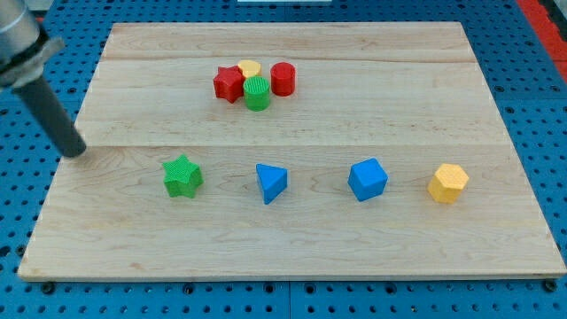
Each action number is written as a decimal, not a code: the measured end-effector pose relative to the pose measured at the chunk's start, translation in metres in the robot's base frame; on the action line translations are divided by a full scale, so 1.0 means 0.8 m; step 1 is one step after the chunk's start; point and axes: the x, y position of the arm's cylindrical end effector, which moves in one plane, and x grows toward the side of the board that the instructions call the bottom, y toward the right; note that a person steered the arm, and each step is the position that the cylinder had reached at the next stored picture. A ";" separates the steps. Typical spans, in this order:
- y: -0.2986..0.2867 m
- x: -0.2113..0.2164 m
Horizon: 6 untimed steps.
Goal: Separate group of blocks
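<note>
A tight group of blocks sits near the view's top centre: a red star (228,83), a yellow block (250,68), a green cylinder (257,92) and a red cylinder (283,79), touching one another. My tip (75,151) is moving at the board's left edge, far to the lower left of that group and left of the green star (182,175).
A row of separate blocks lies lower on the wooden board (292,239): the green star, a blue triangular block (271,182), a blue cube (368,180) and a yellow hexagonal block (448,182). Blue pegboard (35,204) surrounds the board.
</note>
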 end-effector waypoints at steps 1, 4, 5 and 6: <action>0.142 -0.033; 0.415 -0.177; 0.358 -0.163; 0.253 -0.130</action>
